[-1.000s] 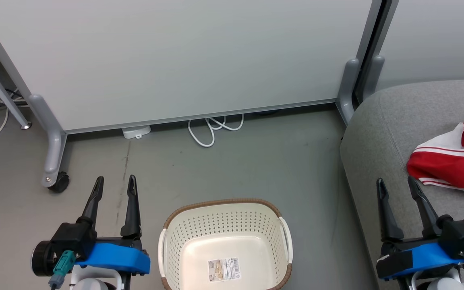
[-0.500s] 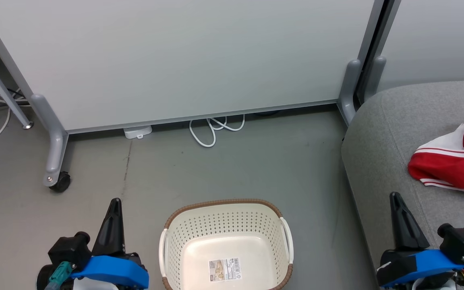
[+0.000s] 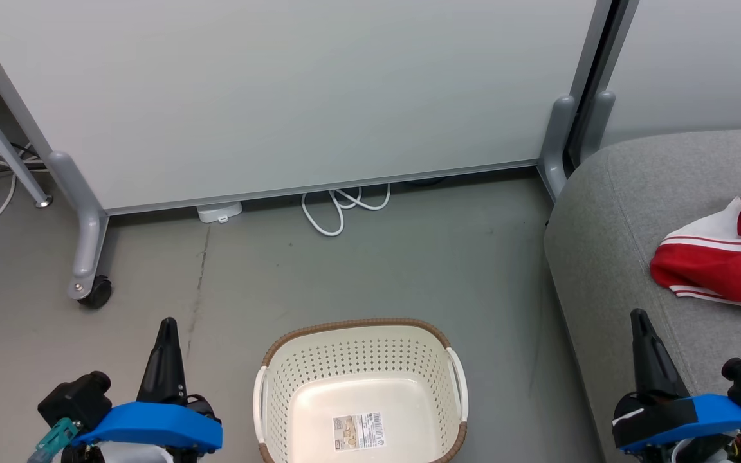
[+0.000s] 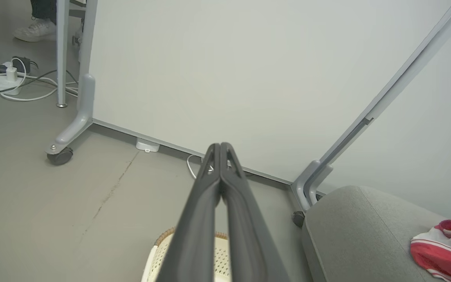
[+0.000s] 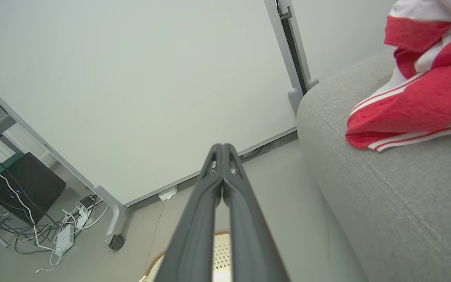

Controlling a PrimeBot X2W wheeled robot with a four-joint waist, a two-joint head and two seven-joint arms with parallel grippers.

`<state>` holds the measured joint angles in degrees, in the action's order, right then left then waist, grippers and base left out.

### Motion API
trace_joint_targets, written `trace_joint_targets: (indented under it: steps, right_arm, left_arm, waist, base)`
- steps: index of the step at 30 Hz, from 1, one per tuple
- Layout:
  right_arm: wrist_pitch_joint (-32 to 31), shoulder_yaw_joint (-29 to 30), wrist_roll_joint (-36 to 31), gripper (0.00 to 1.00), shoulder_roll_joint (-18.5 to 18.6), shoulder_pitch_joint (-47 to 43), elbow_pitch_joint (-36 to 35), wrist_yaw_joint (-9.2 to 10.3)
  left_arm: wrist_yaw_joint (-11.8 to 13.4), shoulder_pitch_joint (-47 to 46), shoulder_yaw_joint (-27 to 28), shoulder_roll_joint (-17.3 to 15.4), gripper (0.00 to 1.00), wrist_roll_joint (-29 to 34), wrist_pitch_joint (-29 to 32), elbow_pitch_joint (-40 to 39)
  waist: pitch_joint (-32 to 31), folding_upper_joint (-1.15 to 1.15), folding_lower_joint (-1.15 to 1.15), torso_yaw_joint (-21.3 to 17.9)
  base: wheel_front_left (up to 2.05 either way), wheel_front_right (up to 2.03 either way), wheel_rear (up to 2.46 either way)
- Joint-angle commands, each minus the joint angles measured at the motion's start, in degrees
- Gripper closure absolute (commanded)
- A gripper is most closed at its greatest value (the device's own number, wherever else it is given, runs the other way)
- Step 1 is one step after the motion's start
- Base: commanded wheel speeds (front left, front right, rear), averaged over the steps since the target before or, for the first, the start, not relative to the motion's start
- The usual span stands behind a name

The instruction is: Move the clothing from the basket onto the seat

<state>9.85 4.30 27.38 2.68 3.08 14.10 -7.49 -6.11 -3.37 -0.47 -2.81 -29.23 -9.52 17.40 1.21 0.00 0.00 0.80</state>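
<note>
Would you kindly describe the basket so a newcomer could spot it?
Find the big white partition; on the floor before it, left of the grey seat, stands the basket. It alone is cream and perforated, with a brown rim and a barcode sticker.

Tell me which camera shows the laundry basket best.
The head view: the laundry basket appears almost whole from above, with its inside and barcode sticker visible. The left wrist view gives a sliver of it beside the left pincer; the right wrist view, a sliver behind the right pincer.
</note>
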Motion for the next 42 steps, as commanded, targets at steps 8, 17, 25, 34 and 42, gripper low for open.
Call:
trace_joint_targets:
  steps: [8, 17, 25, 34, 42]
  right_arm:
    - [-2.16, 0.48, 8.83, 1.0, 0.19, 1.52, -0.87, 0.0]
    - [-4.11, 0.73, 16.48, 1.0, 0.21, 1.85, -0.8, 0.0]
    - [-5.69, 0.92, 22.67, 1.0, 0.22, 2.1, -0.74, 0.0]
    - [-7.38, 1.14, 29.07, 1.0, 0.24, 2.35, -0.67, 0.0]
    - [-8.69, 1.3, 34.37, 1.0, 0.25, 2.49, -0.6, -0.01]
  left_arm:
    - [-0.49, -1.69, 1.23, -0.08, 1.0, -8.54, 2.09, -1.44]
    - [-0.59, -1.95, 2.04, -0.09, 1.0, -15.95, 4.0, -1.75]
    - [-0.73, -2.14, 2.71, -0.09, 1.0, -22.0, 5.54, -1.98]
    - [-0.87, -2.33, 3.34, -0.1, 1.0, -28.23, 7.15, -2.23]
    - [-0.99, -2.46, 3.94, -0.1, 1.0, -33.3, 8.49, -2.43]
  waist:
    - [-0.08, 0.0, 0.0, -0.06]
    - [-0.17, 0.0, 0.0, -0.13]
    - [-0.25, 0.0, 0.0, -0.19]
    - [-0.33, 0.0, 0.0, -0.26]
    - [-0.41, 0.0, 0.0, -0.32]
  base:
    - [0.0, 0.0, 0.0]
    - [0.0, 0.0, 0.0]
    - [0.0, 0.0, 0.0]
    - [0.0, 0.0, 0.0]
    - [0.0, 0.0, 0.0]
